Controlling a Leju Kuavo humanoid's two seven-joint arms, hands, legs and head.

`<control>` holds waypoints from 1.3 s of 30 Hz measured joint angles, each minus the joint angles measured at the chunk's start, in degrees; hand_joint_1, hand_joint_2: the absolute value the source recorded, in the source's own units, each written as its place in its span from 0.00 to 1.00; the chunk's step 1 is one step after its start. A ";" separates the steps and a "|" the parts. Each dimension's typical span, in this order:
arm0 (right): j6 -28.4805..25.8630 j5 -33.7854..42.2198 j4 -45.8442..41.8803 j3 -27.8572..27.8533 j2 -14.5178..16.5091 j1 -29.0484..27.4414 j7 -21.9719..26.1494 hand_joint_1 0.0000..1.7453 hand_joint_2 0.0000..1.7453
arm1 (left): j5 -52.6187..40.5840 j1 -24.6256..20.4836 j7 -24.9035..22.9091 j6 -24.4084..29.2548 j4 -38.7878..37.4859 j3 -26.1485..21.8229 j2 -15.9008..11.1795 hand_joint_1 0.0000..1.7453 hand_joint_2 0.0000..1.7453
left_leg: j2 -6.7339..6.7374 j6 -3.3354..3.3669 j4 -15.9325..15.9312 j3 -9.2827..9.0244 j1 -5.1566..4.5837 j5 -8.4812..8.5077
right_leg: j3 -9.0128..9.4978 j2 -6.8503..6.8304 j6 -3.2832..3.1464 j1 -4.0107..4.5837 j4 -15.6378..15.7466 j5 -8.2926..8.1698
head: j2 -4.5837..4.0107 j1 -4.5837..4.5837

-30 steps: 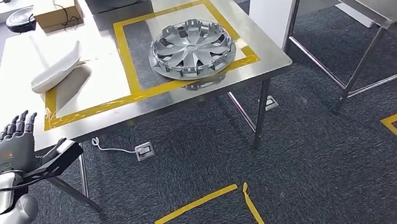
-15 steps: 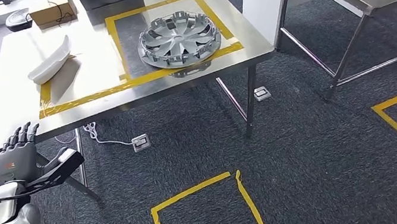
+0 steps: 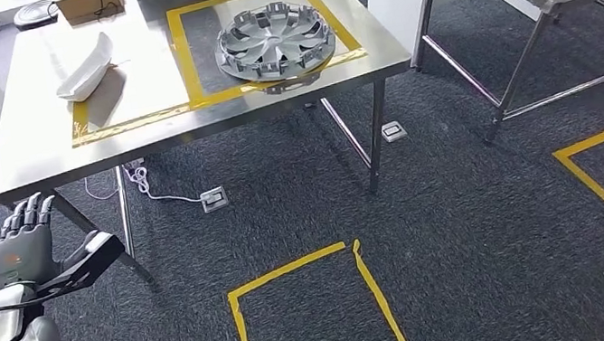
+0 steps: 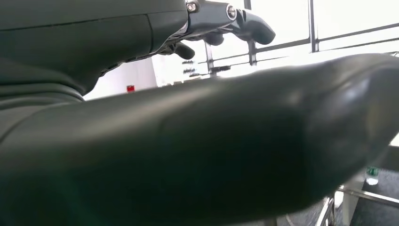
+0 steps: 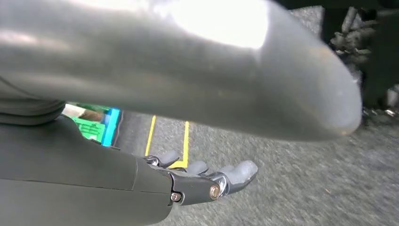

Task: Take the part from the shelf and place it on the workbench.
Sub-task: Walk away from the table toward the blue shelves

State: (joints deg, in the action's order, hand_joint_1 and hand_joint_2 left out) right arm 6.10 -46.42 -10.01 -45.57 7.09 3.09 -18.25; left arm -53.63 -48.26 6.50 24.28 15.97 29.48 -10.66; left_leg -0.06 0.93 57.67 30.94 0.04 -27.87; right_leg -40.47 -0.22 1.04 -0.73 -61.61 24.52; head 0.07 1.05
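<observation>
1. Compared with a second ago, the whole head view has shifted: the steel workbench with yellow tape (image 3: 40, 157) sits farther up the picture, so the camera has moved, not the things.
2. Both hands are released and hold nothing: left hand (image 3: 25, 246) with fingers spread, right hand (image 5: 207, 181) with fingers extended over the carpet.
3. Resting on the workbench, well beyond the left fingers, are a silver plastic wheel cover (image 3: 273, 41) and a white curved part (image 3: 86, 69).
4. Placement looks done; which one is the task's part, I cannot tell.

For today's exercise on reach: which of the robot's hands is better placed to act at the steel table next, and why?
Probably the left hand: it is raised, fingers apart and empty, beside the steel table. The right hand hangs open over the carpet.
</observation>
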 joint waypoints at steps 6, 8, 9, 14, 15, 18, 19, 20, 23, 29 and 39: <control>-0.22 -0.21 0.00 -0.01 -0.11 -0.04 -0.09 0.00 0.00 | 2.38 5.57 -1.96 -4.83 -0.73 -1.80 0.34 0.00 0.00 | 0.25 0.07 0.51 5.07 -0.01 3.74 | 1.14 0.07 0.15 -0.05 -10.72 5.12 | 0.00 0.29; -0.24 -0.16 -0.01 -0.02 -0.23 0.07 -0.12 0.00 0.00 | 3.78 8.27 -2.62 -6.24 -0.98 -2.80 0.68 0.00 0.00 | 0.26 -0.44 0.84 6.37 -0.02 4.70 | 7.13 0.19 -0.17 0.07 -2.82 4.61 | 0.00 0.30; -0.23 -0.09 -0.01 -0.03 -0.26 0.08 -0.07 0.00 0.00 | 4.45 9.65 -2.85 -6.66 -1.10 -3.31 0.90 0.00 0.00 | 0.31 -0.78 0.86 6.64 -0.04 5.15 | 9.31 0.29 -0.44 0.20 0.39 5.02 | 0.00 0.30; -0.22 0.16 -0.02 -0.10 -0.34 -0.02 0.10 0.00 0.00 | 7.38 15.08 -3.95 -9.49 -1.78 -5.59 2.02 0.00 0.00 | 0.23 -2.49 1.28 7.41 0.23 5.09 | 10.01 0.24 -2.35 0.42 3.63 4.24 | 0.00 0.37; -0.21 0.17 -0.02 -0.11 -0.38 -0.01 0.10 0.00 0.00 | 8.61 16.13 -4.76 -10.96 -1.98 -6.27 2.14 0.00 0.00 | 0.18 -2.77 2.97 8.00 0.30 2.97 | 9.50 0.16 -2.73 0.34 3.78 3.59 | 0.00 0.31; 0.07 0.03 -0.02 -0.17 -0.58 -0.15 0.10 0.00 0.00 | 14.42 20.93 -8.73 -15.61 -2.84 -9.82 2.82 0.00 0.00 | 0.14 -3.30 13.12 10.13 0.46 -4.63 | 7.44 0.23 -3.23 0.51 3.77 1.88 | 0.00 0.20; 0.26 -0.13 -0.02 -0.22 -0.72 -0.26 0.10 0.00 0.00 | 16.75 23.34 -10.38 -16.97 -3.19 -11.58 3.17 0.00 0.00 | 0.14 -3.35 15.77 10.14 0.46 -5.30 | 6.72 0.32 -3.24 0.58 3.75 1.33 | 0.00 0.20; 0.44 -0.36 -0.02 -0.27 -0.87 -0.38 0.10 0.00 0.00 | 18.99 26.03 -12.10 -18.09 -3.53 -13.36 3.53 0.00 0.00 | 0.13 -3.28 16.65 9.34 0.47 -4.76 | 6.01 0.45 -3.21 0.64 3.73 0.81 | 0.00 0.18; 0.86 -1.20 -0.02 -0.37 -1.26 -0.84 0.07 0.00 0.00 | 24.96 34.06 -16.32 -19.05 -4.24 -18.57 4.61 0.00 0.00 | 0.24 -2.61 7.97 1.60 0.35 -2.00 | 4.21 0.73 -2.72 0.89 3.57 -0.56 | 0.00 0.16; 0.14 -2.91 -0.02 -0.37 -1.84 -1.10 0.65 0.00 0.25 | 33.13 43.03 -17.21 -17.30 -5.16 -28.92 6.55 0.00 0.00 | 0.13 -0.29 -0.84 -2.44 -0.47 -1.68 | 3.23 0.08 -0.75 0.53 3.01 -1.21 | 0.00 0.50; -1.66 -2.76 -0.01 -0.54 -2.83 -0.51 0.88 0.00 1.00 | 40.27 45.90 -12.41 -18.13 -5.50 -40.09 9.03 0.00 1.00 | 0.23 -0.10 0.82 5.65 -0.19 3.87 | 10.82 0.25 -0.16 0.41 -1.55 6.11 | 0.00 0.78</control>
State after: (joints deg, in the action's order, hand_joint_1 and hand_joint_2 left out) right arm 4.44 -49.18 -10.02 -46.11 4.26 2.59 -17.37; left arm -13.36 -2.36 -5.91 6.15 10.47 -10.62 -1.63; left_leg 0.16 0.83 58.49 36.59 -0.15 -24.00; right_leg -29.65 0.04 0.88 -0.33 -63.16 30.63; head 0.07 1.83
